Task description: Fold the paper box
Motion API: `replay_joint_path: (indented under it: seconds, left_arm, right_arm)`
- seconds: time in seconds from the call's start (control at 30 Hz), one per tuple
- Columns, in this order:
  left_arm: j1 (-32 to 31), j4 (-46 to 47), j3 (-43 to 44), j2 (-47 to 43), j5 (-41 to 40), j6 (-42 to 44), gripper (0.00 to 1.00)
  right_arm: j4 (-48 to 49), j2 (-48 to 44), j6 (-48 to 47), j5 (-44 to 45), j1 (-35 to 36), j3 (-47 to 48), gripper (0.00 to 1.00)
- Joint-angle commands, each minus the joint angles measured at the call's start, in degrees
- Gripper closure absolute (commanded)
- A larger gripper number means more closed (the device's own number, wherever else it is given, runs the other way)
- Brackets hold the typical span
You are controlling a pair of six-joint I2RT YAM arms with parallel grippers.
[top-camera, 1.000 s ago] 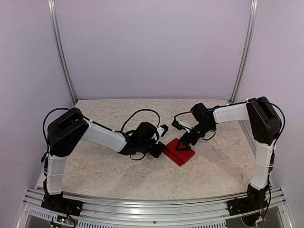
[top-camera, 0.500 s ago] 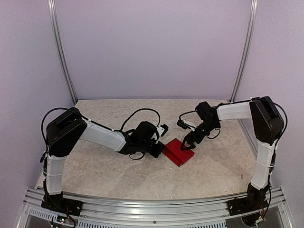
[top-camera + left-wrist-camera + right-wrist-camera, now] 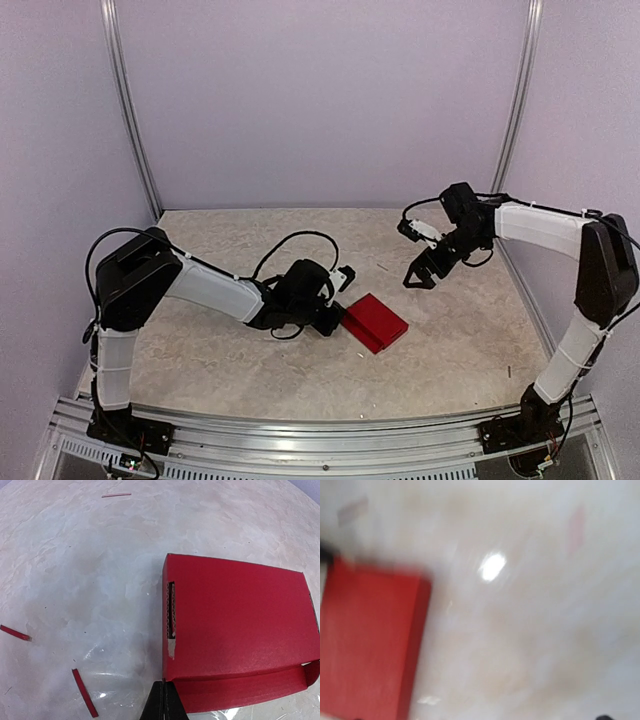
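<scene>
Paper box lies flat in the middle of the table, one side still open. Left gripper is closed tight, its tips touching the box's edge. Right gripper hangs open, well apart. To do well, press gently so nothing pops open.

Soft, even overhead light. Right wrist motion-blurred, glare spot on table up-right of paper box. Left wrist sharp, faint glare below-left.
</scene>
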Motion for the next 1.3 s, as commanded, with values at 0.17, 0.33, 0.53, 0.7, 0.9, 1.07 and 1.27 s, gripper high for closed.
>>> replay_joint_path:
  seconds: [0.17,0.33,0.53,0.7,0.9,1.07,1.27]
  left_arm:
    - [-1.3,-1.3,-1.3,-1.7,-1.5,3.3,1.0]
    - [-1.3,-0.3,-2.4,-2.3,-1.5,3.3,1.0]
    - [-1.6,1.9,-3.4,-2.4,-0.9,4.0,1.0]
    - [-1.7,1.9,-3.1,-2.2,-1.4,4.3,1.0]
    - [-1.8,2.1,-3.2,-2.7,-1.6,4.9,1.0]
    - [-1.8,2.7,-3.1,-2.3,-1.8,5.5,1.0]
    - [-2.1,3.9,-4.2,-2.5,-2.3,5.8,1.0]
  right_arm:
    - [11.9,-5.8,2.4,-10.4,-6.2,-5.7,0.01]
    - [7.1,-5.2,-4.4,-13.9,-3.5,-6.0,0.13]
    - [6.3,-0.5,-7.0,-9.3,2.0,-8.5,0.22]
    - [7.6,4.8,-6.7,-8.1,4.8,-7.8,0.22]
    - [7.7,8.1,-6.2,-8.6,7.1,-5.4,0.21]
    - [7.8,11.4,-4.3,-8.4,7.7,-3.3,0.29]
    - [7.9,13.4,-1.7,-5.1,7.4,-2.8,0.58]
